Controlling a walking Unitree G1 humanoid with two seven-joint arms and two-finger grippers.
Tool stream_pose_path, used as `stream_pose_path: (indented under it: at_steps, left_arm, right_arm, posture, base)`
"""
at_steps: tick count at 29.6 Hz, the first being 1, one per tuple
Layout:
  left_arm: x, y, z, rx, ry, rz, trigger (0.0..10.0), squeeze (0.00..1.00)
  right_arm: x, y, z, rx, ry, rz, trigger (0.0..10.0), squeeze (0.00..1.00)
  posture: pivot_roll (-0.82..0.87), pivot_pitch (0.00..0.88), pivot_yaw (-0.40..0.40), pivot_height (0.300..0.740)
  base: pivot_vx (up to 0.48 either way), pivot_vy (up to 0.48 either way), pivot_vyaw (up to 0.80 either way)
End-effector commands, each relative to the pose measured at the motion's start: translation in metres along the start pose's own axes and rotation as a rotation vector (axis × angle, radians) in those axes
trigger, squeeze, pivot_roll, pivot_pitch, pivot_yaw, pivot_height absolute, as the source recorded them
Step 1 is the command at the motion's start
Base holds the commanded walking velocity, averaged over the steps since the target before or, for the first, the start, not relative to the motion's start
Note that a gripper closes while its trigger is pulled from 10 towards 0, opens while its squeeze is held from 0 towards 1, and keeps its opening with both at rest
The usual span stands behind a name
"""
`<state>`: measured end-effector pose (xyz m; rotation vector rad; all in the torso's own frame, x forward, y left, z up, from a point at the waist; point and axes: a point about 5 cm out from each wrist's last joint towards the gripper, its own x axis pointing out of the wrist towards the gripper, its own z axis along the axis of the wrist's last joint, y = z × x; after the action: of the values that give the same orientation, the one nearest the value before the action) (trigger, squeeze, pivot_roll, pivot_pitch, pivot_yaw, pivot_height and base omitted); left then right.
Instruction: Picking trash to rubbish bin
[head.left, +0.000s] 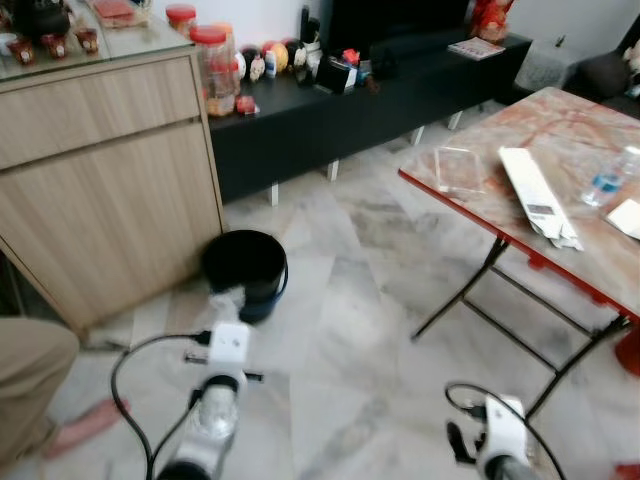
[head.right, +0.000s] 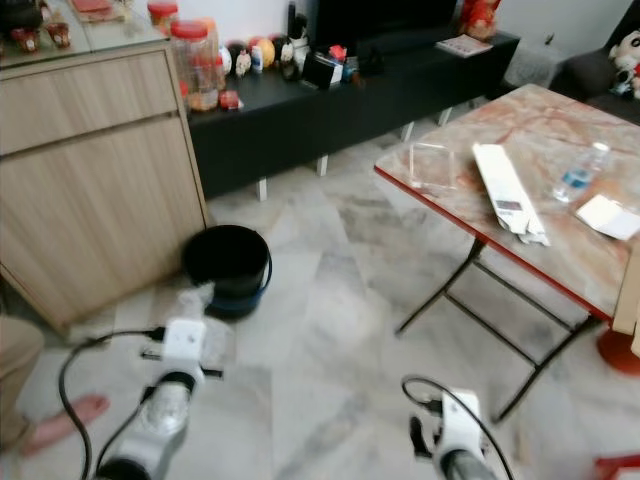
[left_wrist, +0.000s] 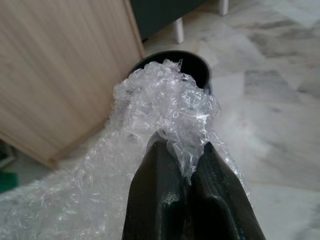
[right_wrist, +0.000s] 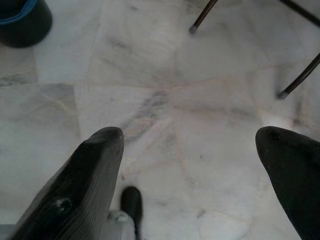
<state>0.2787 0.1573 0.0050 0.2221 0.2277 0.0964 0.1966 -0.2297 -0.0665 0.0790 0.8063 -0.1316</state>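
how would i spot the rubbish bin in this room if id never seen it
Find the tall light wooden cabinet on the left. The rubbish bin stands on the marble floor at its lower right corner, just ahead of the left gripper, which is shut on bubble wrap. It is the only round black bucket, with a blue band.

Crinkled clear bubble wrap (left_wrist: 165, 105); glossy marble floor (head.left: 370, 330); matt wood-grain cabinet (head.left: 100, 190).

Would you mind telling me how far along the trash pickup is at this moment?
Done: the left pincer is shut on a wad of bubble wrap, lifted off the floor. In hand: it is carried toward the black bin beside the wooden cabinet, close but not yet over the opening. Left: dropping it in; a plastic bottle and packaging lie on the table. The right pincer hangs open.
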Motion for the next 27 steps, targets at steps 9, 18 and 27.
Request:
stream_pose_path:
  at_steps: [9,18,27]
  left_arm:
    - [0.0024,-0.0130,0.0081,-0.022,-0.015,-0.022,10.0,0.00]
    - [0.0036,-0.0125,0.0096,-0.026,-0.017,-0.012,10.0,0.00]
    - [0.0040,-0.0125,0.0099,-0.027,-0.016,-0.007,10.0,0.00]
  right_arm:
    - [-0.0011,-0.0110,0.0045,-0.009,-0.013,-0.027,10.0,0.00]
    - [-0.0007,-0.0107,0.0064,-0.032,-0.017,-0.015,10.0,0.00]
    - [-0.0004,-0.0104,0.0074,-0.024,-0.020,-0.015,10.0,0.00]
  posture:
    - [-0.08,0.116,-0.092,0.740]
    - [-0.08,0.119,-0.100,0.740]
    - [-0.08,0.117,-0.102,0.740]
  base:
    - [0.358,0.000,0.00]
    - [0.452,0.000,0.27]
    - [0.480,0.000,0.70]
